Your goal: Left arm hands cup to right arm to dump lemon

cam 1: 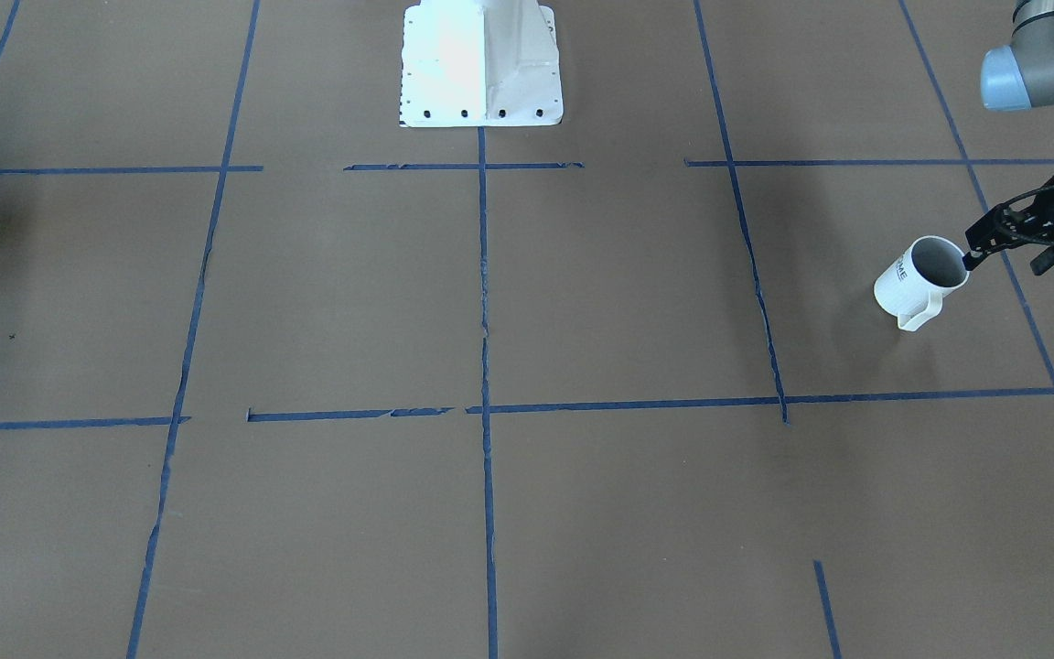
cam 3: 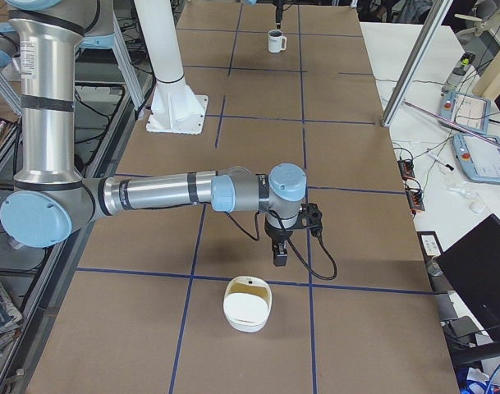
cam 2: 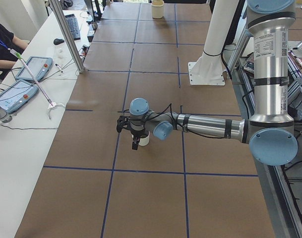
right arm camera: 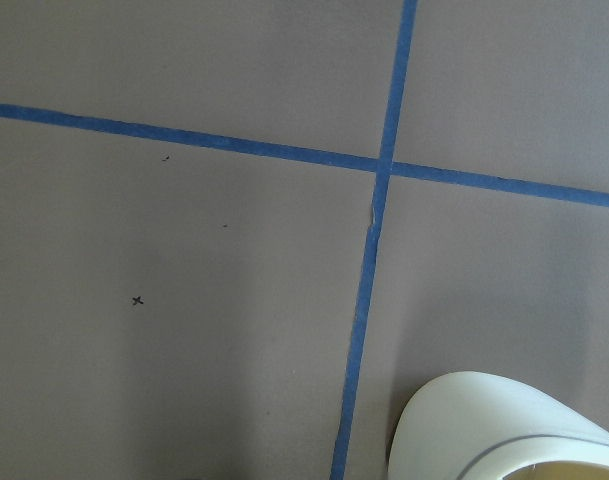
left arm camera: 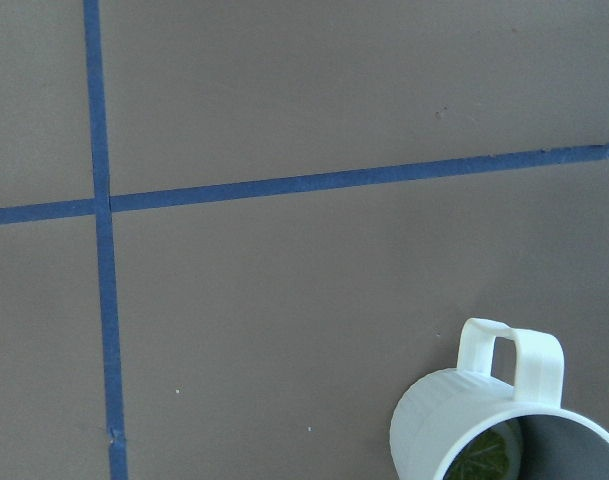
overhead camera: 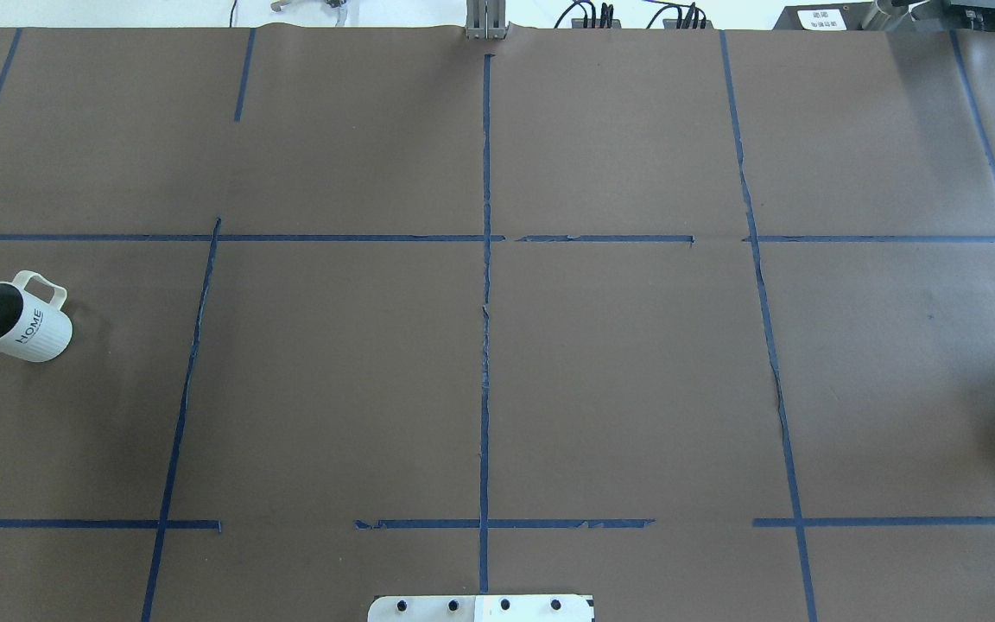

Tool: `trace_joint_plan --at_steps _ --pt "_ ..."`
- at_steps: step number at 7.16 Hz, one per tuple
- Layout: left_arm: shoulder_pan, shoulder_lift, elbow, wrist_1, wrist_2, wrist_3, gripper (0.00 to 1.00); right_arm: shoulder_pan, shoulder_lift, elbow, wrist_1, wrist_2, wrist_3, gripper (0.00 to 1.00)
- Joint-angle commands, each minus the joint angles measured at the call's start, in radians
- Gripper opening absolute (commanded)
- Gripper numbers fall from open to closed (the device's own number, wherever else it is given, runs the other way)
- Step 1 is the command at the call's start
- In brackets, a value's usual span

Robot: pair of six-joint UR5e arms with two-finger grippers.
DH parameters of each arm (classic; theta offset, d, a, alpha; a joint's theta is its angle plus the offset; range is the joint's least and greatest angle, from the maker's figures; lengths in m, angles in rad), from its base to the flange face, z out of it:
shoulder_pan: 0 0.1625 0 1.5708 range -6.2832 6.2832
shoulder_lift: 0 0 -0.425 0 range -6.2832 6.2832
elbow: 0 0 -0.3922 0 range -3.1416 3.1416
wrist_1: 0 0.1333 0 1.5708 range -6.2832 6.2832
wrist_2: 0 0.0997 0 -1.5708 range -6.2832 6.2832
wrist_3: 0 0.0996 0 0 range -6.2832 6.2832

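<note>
The cup (left arm camera: pixel 454 425) sits on the counter (left arm camera: pixel 284 300), lemon (left arm camera: pixel 487 456) inside. Left fingers (cam 1: pixel 975 256) are open at its rim. The right fingers (cam 3: pixel 279 254) are open too.

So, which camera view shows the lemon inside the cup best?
The left wrist view: it looks into the cup and shows the yellow-green lemon inside it. The front-facing and overhead views show only the cup's grey inside; in the side views the cup is too small or partly hidden.
</note>
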Motion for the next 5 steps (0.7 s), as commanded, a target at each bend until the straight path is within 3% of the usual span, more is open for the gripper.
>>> trace_joint_plan --at_steps 1,3,4,5 --pt "0.031 -0.001 0.01 -0.007 0.0 -0.018 1.0 0.0 0.0 0.0 0.0 0.0 0.0 1.0" --pt "0.044 -0.009 0.019 -0.008 -0.002 -0.019 0.94 0.0 0.0 0.0 0.0 0.0 -0.002 1.0" --pt "0.044 -0.009 0.019 -0.008 -0.005 -0.019 0.74 0.0 0.0 -0.001 0.0 0.0 -0.002 1.0" --pt "0.045 -0.009 0.018 -0.008 -0.008 -0.018 0.73 0.0 0.0 0.0 0.0 0.0 -0.002 1.0"
